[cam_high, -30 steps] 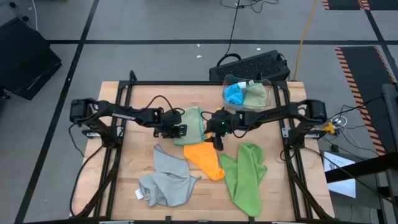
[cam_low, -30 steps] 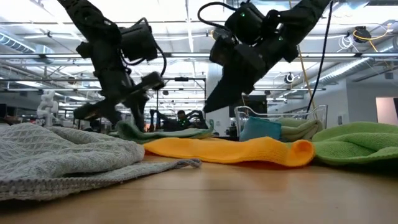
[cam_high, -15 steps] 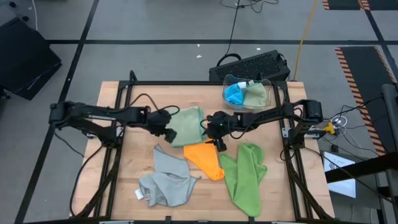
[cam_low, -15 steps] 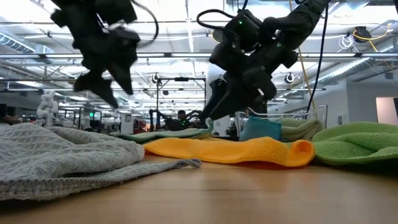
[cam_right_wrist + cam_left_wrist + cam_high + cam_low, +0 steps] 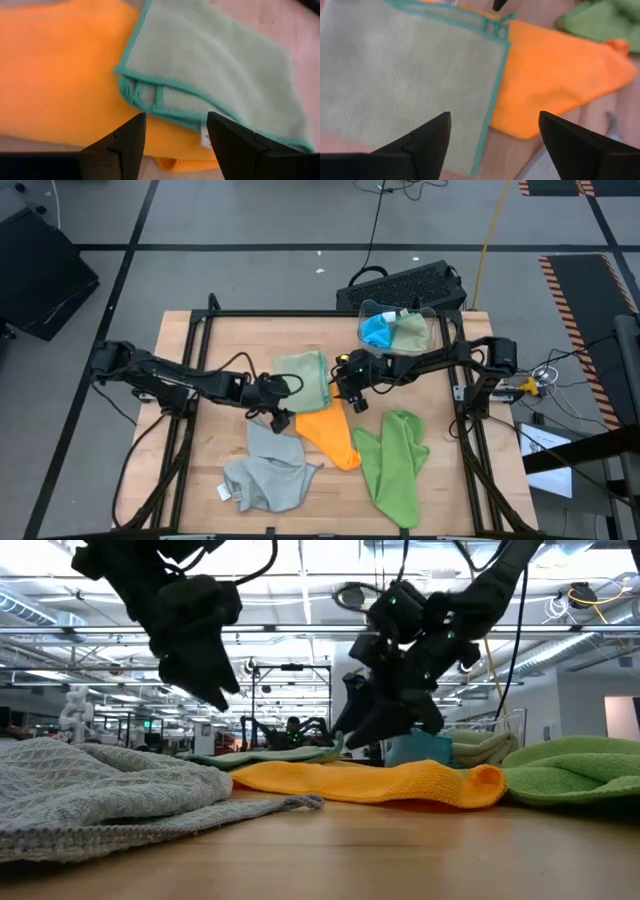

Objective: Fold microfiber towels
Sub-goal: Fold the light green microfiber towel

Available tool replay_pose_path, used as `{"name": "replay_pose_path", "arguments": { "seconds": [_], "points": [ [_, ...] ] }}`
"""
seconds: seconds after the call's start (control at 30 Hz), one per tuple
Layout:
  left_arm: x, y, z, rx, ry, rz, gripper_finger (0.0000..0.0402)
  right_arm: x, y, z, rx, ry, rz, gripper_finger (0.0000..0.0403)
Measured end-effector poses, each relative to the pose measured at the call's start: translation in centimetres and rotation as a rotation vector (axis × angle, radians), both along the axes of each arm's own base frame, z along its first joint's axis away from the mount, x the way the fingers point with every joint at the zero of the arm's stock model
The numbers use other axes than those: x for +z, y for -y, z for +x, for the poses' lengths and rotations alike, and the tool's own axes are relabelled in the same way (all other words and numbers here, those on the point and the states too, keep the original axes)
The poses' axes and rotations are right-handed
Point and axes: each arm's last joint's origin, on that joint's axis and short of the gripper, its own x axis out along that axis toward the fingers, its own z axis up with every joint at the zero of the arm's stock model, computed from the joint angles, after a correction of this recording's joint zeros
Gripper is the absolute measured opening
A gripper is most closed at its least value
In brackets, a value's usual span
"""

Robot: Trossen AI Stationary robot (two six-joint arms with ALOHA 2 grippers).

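A sage green towel point(image 5: 305, 378) lies folded flat at the table's middle, and its teal-edged corner point(image 5: 145, 95) rests on the orange towel point(image 5: 335, 435). A grey towel point(image 5: 265, 470) and a lime green towel point(image 5: 395, 460) lie crumpled toward the near edge. My left gripper point(image 5: 280, 415) hangs open above the sage towel's near edge point(image 5: 487, 115) and the orange towel point(image 5: 555, 75). My right gripper point(image 5: 352, 395) stands open just over the sage towel's corner, beside the orange towel point(image 5: 55, 70). In the low view both grippers point(image 5: 215, 690) point(image 5: 370, 725) are clear of the cloths.
A clear tub point(image 5: 393, 330) at the far right holds a blue towel and a sage one. A black case point(image 5: 405, 285) lies beyond the table's far edge. Bare wood point(image 5: 225, 340) shows at the far left.
My left gripper has risen off the sage towel, rolled about its own axis, opened and swung toward the near edge. My right gripper has rolled and sunk a little over the towel's corner. The sage towel, bunched between the grippers before, now lies flat.
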Motion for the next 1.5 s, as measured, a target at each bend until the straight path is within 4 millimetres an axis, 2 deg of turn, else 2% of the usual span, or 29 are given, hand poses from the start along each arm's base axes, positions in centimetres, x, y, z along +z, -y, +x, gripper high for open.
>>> {"name": "replay_pose_path", "arguments": {
  "seconds": [0.13, 0.33, 0.83, 1.03, 1.17, 1.5],
  "points": [
    [-1.0, 0.2, 0.7, -0.005, -0.016, 0.009, 0.0324, -0.9, -0.2, 0.5, 0.026, 0.02, -0.026, 0.0225],
    [-2.0, 0.2, 1.0, -0.016, -0.049, 0.022, 0.032, -2.1, -0.5, 1.1, 0.059, 0.041, -0.06, 0.0229],
    [-2.3, 0.3, 1.4, -0.034, -0.04, 0.024, 0.0313, -2.1, -2.3, 1.6, 0.142, 0.078, -0.104, 0.0218],
    [-2.4, 0.3, 1.2, -0.061, -0.067, 0.033, 0.0313, -0.5, -2.5, 1.3, 0.132, 0.085, -0.126, 0.0215],
    [-2.5, 0.3, 1.1, -0.088, -0.084, 0.055, 0.0312, -1.1, -2.5, 0.9, 0.179, 0.024, -0.165, 0.0215],
    [-2.4, 0.3, 1.1, -0.077, -0.08, 0.054, 0.0312, -2.3, -2.7, 1.4, 0.192, 0.042, -0.206, 0.0215]
  ]
}}
